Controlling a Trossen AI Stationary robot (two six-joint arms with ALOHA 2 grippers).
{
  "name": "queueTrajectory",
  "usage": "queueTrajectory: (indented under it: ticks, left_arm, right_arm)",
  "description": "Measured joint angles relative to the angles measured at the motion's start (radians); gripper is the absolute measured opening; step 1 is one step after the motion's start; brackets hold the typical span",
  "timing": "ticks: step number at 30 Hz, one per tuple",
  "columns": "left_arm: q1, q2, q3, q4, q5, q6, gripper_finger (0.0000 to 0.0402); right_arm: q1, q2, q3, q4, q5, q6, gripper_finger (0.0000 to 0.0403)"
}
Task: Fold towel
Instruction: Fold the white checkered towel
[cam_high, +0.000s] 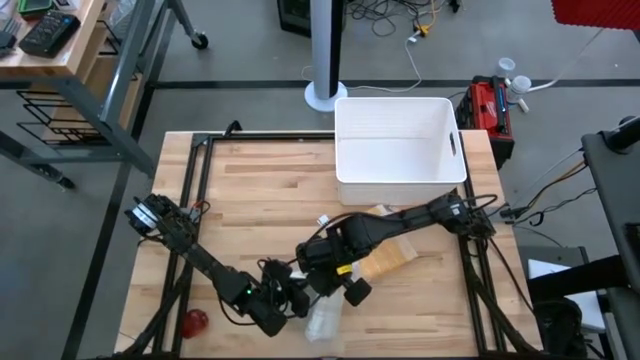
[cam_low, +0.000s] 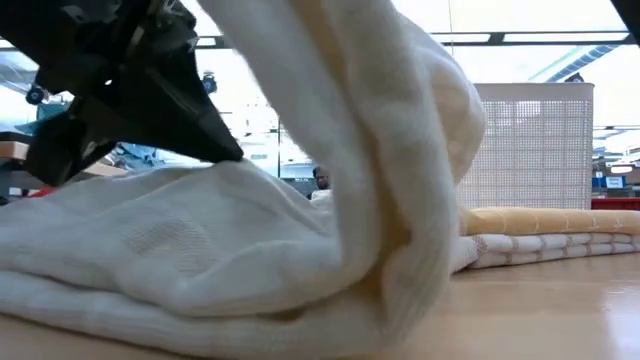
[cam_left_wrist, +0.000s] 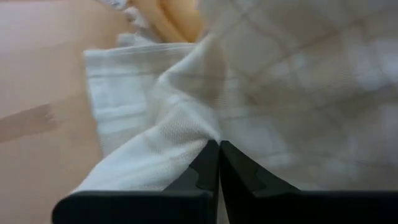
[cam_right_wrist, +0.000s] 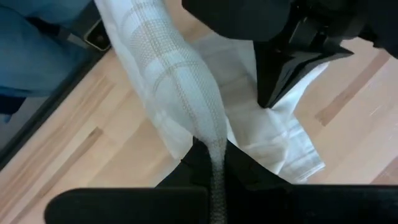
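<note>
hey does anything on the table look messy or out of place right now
Only the white towel: it sits bunched and draped near the front edge, pinched by the left pincer and right pincer. The white bin sits square.

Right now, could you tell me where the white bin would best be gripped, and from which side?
Probably the white bin's near long wall, taken from above: it stands upright and open-topped, so its thin rim suits a pinch, and that wall faces both arms.

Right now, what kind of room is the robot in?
Probably a robotics lab or workshop: a light wooden worktable in a black metal frame, a grey concrete floor with loose cables, and a red toolbox.
</note>
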Motion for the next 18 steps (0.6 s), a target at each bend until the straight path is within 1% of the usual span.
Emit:
queueTrajectory:
  ticks: [4,6,9,14,18]
  left_arm:
    - [-0.008,-0.003,0.0,-0.075,-0.006,-0.116,0.0007]
    - [-0.01,-0.003,0.0,-0.092,-0.009,-0.131,0.0016]
    - [-0.015,-0.004,0.0,-0.111,-0.002,-0.141,0.0041]
    - [-0.037,-0.021,0.0,-0.162,-0.053,-0.19,0.0088]
    - [-0.057,-0.054,-0.001,-0.202,-0.09,-0.22,0.0101]
  right_arm:
    - [-0.012,0.0,-0.043,0.028,0.0,-0.025,0.0002]
    - [-0.015,0.0,-0.074,0.067,0.0,-0.039,0.0002]
    - [-0.019,0.0,-0.107,0.11,-0.006,-0.053,0.0002]
    - [-0.032,-0.002,-0.124,0.14,-0.008,-0.071,0.0002]
    - [-0.046,-0.001,-0.125,0.174,-0.008,-0.079,0.0002]
